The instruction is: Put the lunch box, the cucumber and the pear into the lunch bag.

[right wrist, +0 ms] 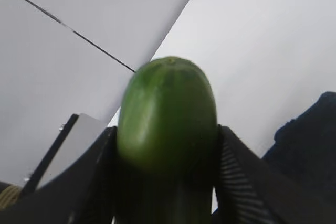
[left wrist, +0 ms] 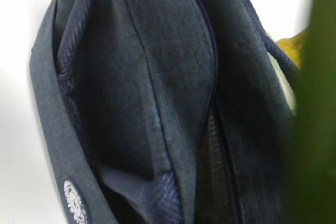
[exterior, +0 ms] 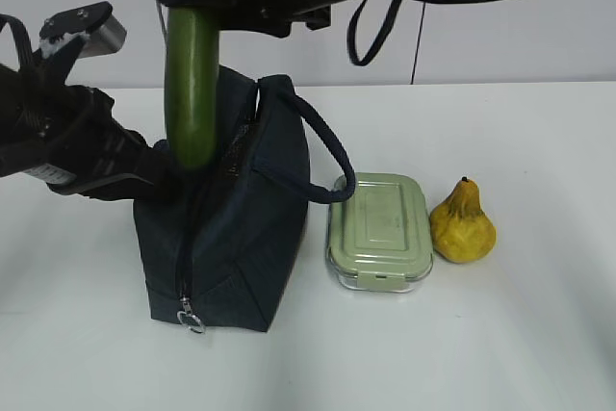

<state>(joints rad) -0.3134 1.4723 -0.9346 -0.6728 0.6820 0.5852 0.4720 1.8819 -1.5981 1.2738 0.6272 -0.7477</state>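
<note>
- White surface (exterior: pixel 500 353), plain wall behind.
- Right gripper (right wrist: pixel 167 145) clamps cucumber (exterior: pixel 191 84) upright, tip at lunch bag (exterior: pixel 241 238) mouth; may snag the rim.
- Left gripper, fingertips hidden, closed at bag's side; bag could tip.

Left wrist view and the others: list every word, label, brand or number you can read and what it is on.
No text reads anywhere.
Lunch bag: a round white emblem sits low on the fabric, too blurred and cropped to read.
Lunch box, cucumber, pear: no print shows.
</note>
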